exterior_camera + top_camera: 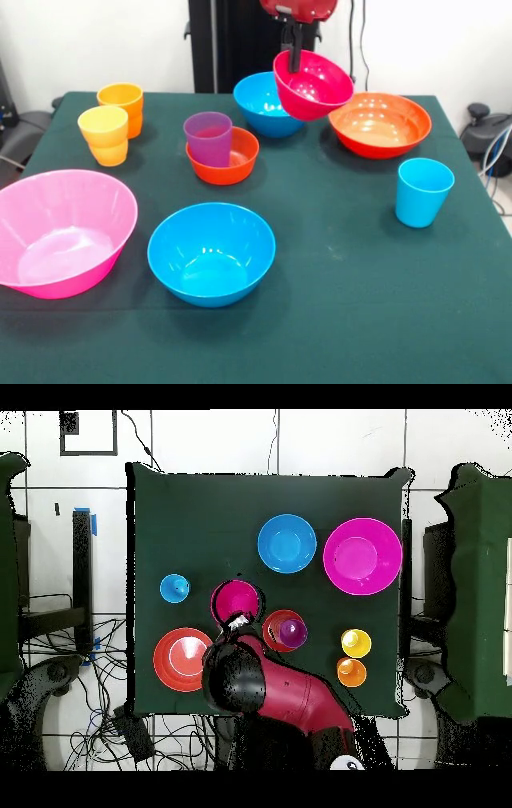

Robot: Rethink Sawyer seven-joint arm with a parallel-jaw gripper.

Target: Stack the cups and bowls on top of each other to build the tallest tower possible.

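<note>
Crimson bowl [314, 86]: lifted clear of the table, tilted, hanging from its rim.
Gripper [294, 58]: jaws clamped on the crimson bowl's rim.
Arm [290, 689]: comes straight down from above in the front view.
Purple tumbler [209, 138]: upright inside small orange bowl [232, 164].
Blue bowl [260, 100]: just behind the lifted bowl.
Wide orange bowl [382, 124]: beside it.
Table [352, 304]: green cloth.

Dark green table [352, 304], pink bowl [60, 232] near left, blue bowl [211, 253] near centre, light blue cup [422, 192] right, wide orange bowl [379, 124] far right, yellow cup [104, 135] and orange cup [122, 106] far left.
</note>
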